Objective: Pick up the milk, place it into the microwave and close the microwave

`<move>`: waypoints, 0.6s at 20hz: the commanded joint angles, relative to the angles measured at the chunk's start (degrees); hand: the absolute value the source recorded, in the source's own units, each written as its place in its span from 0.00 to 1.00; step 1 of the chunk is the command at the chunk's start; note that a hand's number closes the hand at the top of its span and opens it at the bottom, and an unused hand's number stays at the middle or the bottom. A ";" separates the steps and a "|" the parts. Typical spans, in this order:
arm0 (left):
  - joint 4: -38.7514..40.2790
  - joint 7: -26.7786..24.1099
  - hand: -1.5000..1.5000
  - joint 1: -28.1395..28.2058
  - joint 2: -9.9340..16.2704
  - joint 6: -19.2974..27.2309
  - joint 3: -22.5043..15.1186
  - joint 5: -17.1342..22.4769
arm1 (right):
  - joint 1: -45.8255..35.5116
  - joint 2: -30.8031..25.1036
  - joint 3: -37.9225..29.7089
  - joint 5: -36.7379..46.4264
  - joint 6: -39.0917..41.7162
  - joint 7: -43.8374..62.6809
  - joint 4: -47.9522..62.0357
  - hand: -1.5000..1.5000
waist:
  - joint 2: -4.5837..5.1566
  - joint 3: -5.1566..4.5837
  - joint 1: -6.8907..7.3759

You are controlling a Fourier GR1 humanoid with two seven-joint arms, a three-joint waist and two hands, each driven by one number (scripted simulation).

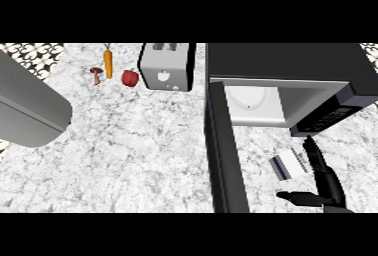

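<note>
Black fingers of the right hand [325, 187] reach up the desk from the lower right, long and nearly straight, thumb spread out to the left, holding nothing. Just beside them on the left lies the milk [288, 165], a small white carton with a blue side, seemingly on its side, though the view is too steep to be sure. Fingers and carton look close or just touching. Beyond the carton stands the microwave [295, 90], its door [223, 150] swung wide open towards the robot and its pale inside bare. Farther left on the marble desk [133, 150] are a toaster [167, 66], 1 red pepper [130, 77], 1 carrot [108, 62] and a mushroom [96, 73]. The left hand does not show. I judge the task barely begun: grasping, placing and closing all remain.
</note>
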 commanded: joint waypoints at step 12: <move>-7.52 -1.82 0.00 5.28 -0.03 -4.02 0.97 8.75 | -8.72 0.41 0.34 0.89 1.69 -9.60 11.13 1.00 | 0.33 0.09 0.04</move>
